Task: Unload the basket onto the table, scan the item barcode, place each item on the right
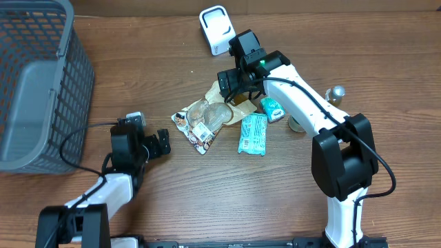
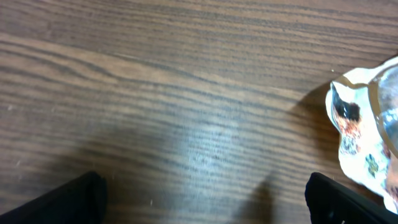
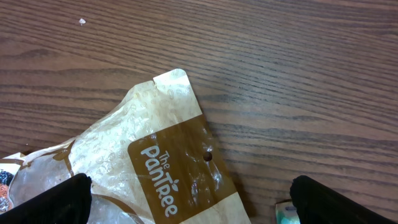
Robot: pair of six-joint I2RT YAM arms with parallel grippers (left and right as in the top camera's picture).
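I see my right gripper reaching into the middle of the table, over the far end of a heap of snack packs. Its jaws are spread wide with nothing clamped between them. In the right wrist view the two dark fingertips sit at the bottom corners. The Pantree bag, crinkled clear film with a brown label, lies flat on the wood below and between them. I cannot tell whether either finger touches the film. From overhead that bag is the top of the heap, just under the gripper.

The white scanner stands at the far edge, beyond the bag and apart from it.

The bag's own patterned end lies at its near left and a teal packet lies just to its right. A small teal pack sits close under the right arm, and its corner shows at the bottom edge of the right wrist view. A small capped bottle stands further right, on the other side of the arm.

My left gripper is moving low at the near left, pointing toward the heap but short of it. It is released too, with bare wood between its fingertips. The bag's patterned end only pokes in at the right edge of that view.

A grey mesh basket fills the far left corner
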